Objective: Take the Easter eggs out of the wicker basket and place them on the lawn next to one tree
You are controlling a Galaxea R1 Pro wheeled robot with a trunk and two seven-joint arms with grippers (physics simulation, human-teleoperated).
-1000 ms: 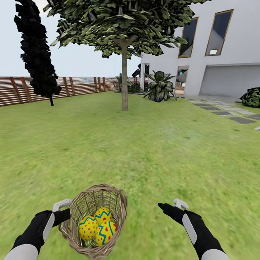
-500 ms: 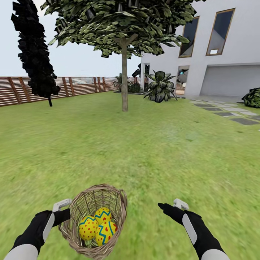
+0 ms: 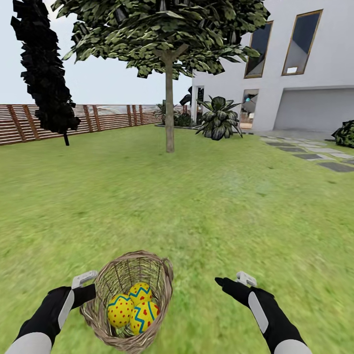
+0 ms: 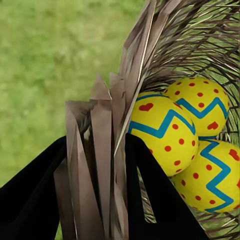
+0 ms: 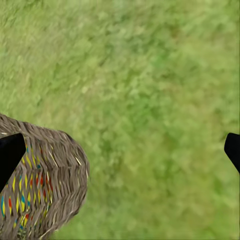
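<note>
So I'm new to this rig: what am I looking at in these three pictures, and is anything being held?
These are simulator renders of a two-armed wheeled robot in a garden. The big picture comes from its head camera, looking down over both arms. The left gripper pinches the rim of the wicker basket, which holds the three Easter eggs. The left wrist view shows that grip close up: black fingers on either side of the woven wall, eggs behind. The right gripper is open and empty above the lawn. A tree stands ahead, with a fence and a house behind.

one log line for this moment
left gripper: shut on basket rim | eggs: three, in basket | right gripper: open, empty | tree: ahead
</note>
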